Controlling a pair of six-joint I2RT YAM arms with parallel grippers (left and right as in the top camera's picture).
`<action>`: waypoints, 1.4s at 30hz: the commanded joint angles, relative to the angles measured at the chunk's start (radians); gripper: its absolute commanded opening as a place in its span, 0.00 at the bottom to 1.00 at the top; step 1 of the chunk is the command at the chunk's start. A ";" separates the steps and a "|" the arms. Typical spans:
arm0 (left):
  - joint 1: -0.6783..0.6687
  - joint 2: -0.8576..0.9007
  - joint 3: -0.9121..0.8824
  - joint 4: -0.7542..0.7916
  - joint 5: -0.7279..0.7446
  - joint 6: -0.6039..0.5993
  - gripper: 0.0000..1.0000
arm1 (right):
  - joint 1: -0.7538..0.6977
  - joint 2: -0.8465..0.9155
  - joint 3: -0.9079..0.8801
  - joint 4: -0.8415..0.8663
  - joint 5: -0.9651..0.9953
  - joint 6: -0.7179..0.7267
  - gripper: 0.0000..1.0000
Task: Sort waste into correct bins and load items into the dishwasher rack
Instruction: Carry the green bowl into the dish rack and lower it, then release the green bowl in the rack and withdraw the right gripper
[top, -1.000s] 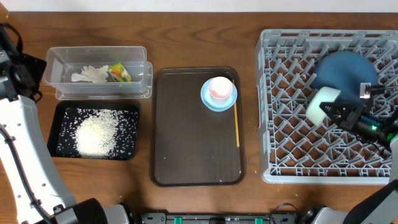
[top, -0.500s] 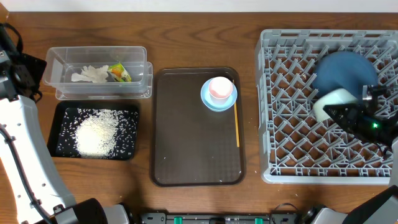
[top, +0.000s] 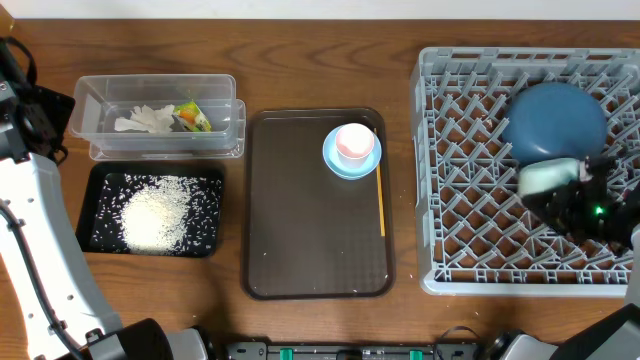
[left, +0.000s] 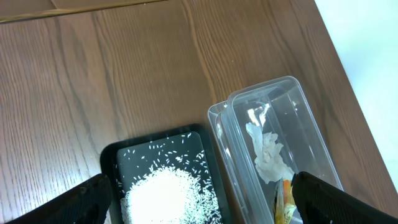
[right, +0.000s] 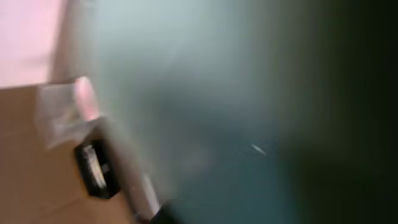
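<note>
While the right gripper pinches the mint-white bowl, tipped among the pegs inside the dishwasher rack just beside the dark-blue bowl, a release between pegs could let it roll against that bowl.

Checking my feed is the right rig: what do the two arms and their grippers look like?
The left arm has a smooth white shell and black joint housings; its fingers are matte black. The right gripper is black, with a small green light behind it.
</note>
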 joint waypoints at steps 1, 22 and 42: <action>0.004 0.003 0.001 -0.002 -0.013 -0.002 0.95 | -0.008 -0.051 -0.019 -0.029 0.117 0.032 0.11; 0.004 0.003 0.001 -0.002 -0.013 -0.002 0.95 | -0.006 -0.592 -0.019 -0.118 0.112 0.070 0.61; 0.004 0.003 0.001 -0.002 -0.013 -0.002 0.95 | -0.006 -0.134 -0.019 0.469 0.580 0.493 0.02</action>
